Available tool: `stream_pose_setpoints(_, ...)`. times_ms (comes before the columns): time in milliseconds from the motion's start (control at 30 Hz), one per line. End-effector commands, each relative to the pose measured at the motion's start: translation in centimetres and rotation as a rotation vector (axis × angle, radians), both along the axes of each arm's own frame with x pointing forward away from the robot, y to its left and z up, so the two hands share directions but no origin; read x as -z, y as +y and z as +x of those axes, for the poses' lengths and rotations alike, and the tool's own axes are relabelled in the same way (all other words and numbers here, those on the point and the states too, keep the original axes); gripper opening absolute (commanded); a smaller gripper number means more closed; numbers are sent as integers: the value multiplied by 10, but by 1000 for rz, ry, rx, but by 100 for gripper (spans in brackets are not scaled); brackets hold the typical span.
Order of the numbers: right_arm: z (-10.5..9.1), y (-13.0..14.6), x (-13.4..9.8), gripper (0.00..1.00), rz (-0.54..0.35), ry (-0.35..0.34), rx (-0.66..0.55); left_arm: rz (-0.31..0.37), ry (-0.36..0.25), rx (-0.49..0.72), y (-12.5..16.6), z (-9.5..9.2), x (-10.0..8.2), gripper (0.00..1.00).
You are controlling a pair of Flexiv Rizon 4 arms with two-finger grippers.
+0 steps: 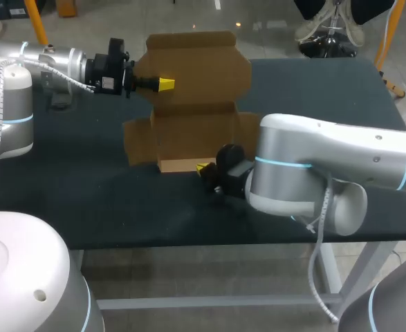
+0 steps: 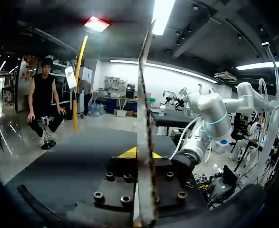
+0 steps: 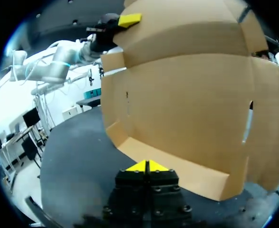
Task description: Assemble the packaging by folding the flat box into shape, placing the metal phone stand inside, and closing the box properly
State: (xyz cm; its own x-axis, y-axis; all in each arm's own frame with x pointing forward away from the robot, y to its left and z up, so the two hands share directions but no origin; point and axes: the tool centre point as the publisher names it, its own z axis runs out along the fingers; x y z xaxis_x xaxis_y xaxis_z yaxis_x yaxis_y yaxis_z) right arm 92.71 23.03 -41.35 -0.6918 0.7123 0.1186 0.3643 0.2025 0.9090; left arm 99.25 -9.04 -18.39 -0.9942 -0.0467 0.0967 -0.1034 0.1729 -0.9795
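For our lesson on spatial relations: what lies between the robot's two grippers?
Only the cardboard box: in the head view its panels span from the left gripper, at its upper panel, down to the right gripper at its front flap.

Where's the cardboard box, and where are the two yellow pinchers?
cardboard box (image 1: 196, 131): head view, middle panel.
left gripper (image 1: 165, 84): head view, yellow tips.
right gripper (image 3: 147, 166): right wrist view, between closed tips.
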Motion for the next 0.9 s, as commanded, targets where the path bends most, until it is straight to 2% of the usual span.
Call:
stream_pose_setpoints(33, 3, 7, 7, 0, -29, -21, 95, -1, 1, 6, 1, 1, 1, 0)
stream_pose_setpoints(900, 19, 6, 21, 0, -5, 6, 125, -1, 1, 6, 1, 1, 1, 0)
